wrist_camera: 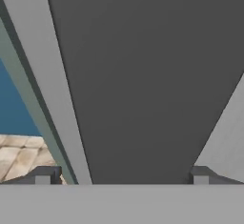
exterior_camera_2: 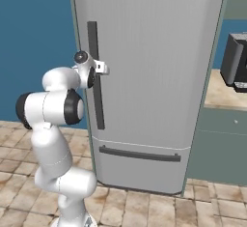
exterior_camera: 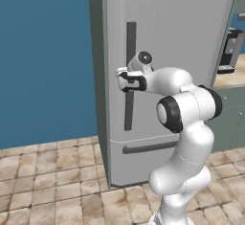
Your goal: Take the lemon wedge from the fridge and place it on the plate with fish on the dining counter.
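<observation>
Lemon wedge location: cannot tell; judged to be inside the fridge (exterior_camera: 167,51), whose door is fully closed, so the interior is hidden. Plate w/ fish and dining counter: likewise outside these frames.

Step in hand: door opening, grasp phase. Retrieval and placement are not begun.

Gripper (exterior_camera: 123,79) status: at the long dark vertical bar handle (exterior_camera: 130,42), approx. mid-height of the bar. In the right base view the gripper (exterior_camera_2: 100,68) sits against the handle (exterior_camera_2: 95,95) from its left side. In the hand view the handle (wrist_camera: 143,75) runs as a broad dark band up the middle, w/ one fingertip (wrist_camera: 43,175) low on the left and the other low on the right. Fingers are spread apart at full width, straddling the bar, nothing clamped. Whether the pads touch the bar: cannot tell.

Next move, as judged:
1. Close fingers on the bar until firm.
2. Pull along an arc about the hinge; hinge side appears to be the right edge of the door, since the handle sits near the left edge.
3. Keep wrist aligned w/ the bar during swing, else grip may slip off.

Below the door, a horizontal drawer handle (exterior_camera: 149,147) marks a lower compartment; not needed for this step.
</observation>
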Motion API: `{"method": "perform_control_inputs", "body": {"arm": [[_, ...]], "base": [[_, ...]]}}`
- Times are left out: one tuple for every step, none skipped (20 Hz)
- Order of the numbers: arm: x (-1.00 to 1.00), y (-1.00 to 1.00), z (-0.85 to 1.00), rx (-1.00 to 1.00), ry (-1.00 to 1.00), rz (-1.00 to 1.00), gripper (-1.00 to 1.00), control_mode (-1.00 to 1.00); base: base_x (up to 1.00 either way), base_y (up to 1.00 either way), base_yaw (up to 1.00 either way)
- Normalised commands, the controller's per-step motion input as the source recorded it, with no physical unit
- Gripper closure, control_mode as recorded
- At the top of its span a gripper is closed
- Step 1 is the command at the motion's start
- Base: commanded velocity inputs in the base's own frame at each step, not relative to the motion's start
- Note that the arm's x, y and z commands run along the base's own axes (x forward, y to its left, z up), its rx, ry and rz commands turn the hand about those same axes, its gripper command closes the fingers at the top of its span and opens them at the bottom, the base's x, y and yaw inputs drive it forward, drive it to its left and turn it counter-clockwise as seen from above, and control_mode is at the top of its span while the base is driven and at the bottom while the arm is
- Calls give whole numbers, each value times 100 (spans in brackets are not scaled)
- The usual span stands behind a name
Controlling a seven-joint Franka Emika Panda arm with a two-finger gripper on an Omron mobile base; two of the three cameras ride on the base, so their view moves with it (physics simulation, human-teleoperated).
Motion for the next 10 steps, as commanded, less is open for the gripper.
{"method": "perform_control_inputs", "body": {"arm": [[46,0,-11,0,0,0,-100,-100],[49,0,-13,0,0,0,-100,-100],[51,0,-16,0,0,0,-100,-100],[51,0,-16,0,0,0,-100,-100],[52,0,-19,0,0,0,-100,-100],[53,0,-19,0,0,0,-100,-100],[54,0,-22,0,0,0,-100,-100],[53,0,-24,0,0,0,-100,-100],[54,0,-29,0,0,0,-100,-100],[55,0,-28,0,0,0,-100,-100]], "base": [[0,0,0],[0,0,0],[0,0,0],[0,0,0],[0,0,0],[0,0,0],[0,0,0],[0,0,0],[0,0,0],[0,0,0]]}}
